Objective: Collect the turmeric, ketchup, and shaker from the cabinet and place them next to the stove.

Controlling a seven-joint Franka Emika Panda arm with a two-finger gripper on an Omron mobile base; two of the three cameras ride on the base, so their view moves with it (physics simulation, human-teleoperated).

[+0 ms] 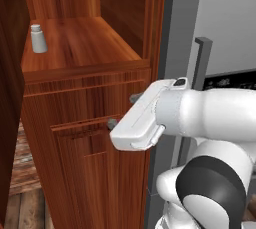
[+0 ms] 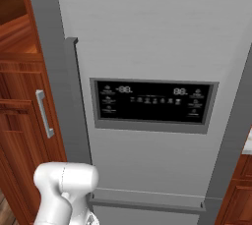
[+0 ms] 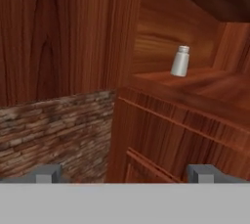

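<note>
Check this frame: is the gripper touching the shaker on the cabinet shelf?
Apart. In the left base view the gripper sits low by the cabinet front, well below the shaker.

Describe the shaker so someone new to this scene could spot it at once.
Start at the tall reddish-brown cabinet left of the grey fridge. On its open shelf niche, near the left front, stands the shaker: a small, upright, pale grey-white cylinder with a narrower cap, alone on the wood.

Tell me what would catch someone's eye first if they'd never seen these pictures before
The big white arm with its open gripper fills the lower right of the left base view, held against the reddish-brown cabinet front below the shelf niche. A lone pale shaker stands upright at the niche's left side. In the right base view, a tall grey fridge with a dark display panel stands right of the cabinet.
</note>
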